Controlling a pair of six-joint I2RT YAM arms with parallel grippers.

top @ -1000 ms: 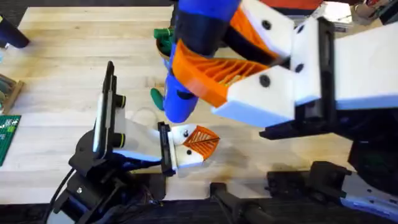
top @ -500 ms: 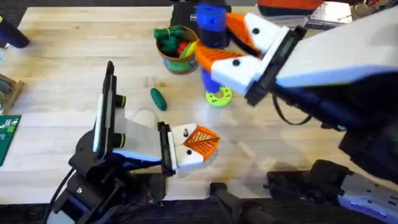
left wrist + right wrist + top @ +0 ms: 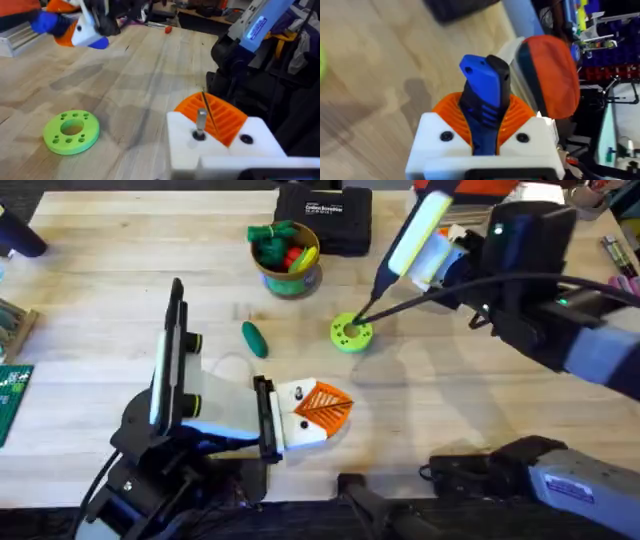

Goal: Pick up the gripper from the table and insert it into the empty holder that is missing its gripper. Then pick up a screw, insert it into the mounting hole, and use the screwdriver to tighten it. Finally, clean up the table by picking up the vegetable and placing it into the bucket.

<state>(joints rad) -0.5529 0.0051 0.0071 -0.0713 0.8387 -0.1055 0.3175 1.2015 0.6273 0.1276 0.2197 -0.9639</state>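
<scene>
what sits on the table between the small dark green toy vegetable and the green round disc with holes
Nothing: in the overhead view the stretch between the small dark green toy vegetable and the green round disc with holes is bare wooden table.

The overhead camera looks down and forward over the pale wooden counter [image 3: 120,260], with both arm bases at the near edge. The left wrist camera sits low and close, facing across the counter past its white-and-orange claw [image 3: 215,132]. It shares the flat green perforated plastic disc [image 3: 350,333] [image 3: 71,131] with the overhead view. The right wrist camera looks steeply down along its claw [image 3: 482,132], close to the blue pen-shaped electric screwdriver [image 3: 485,107].
</scene>
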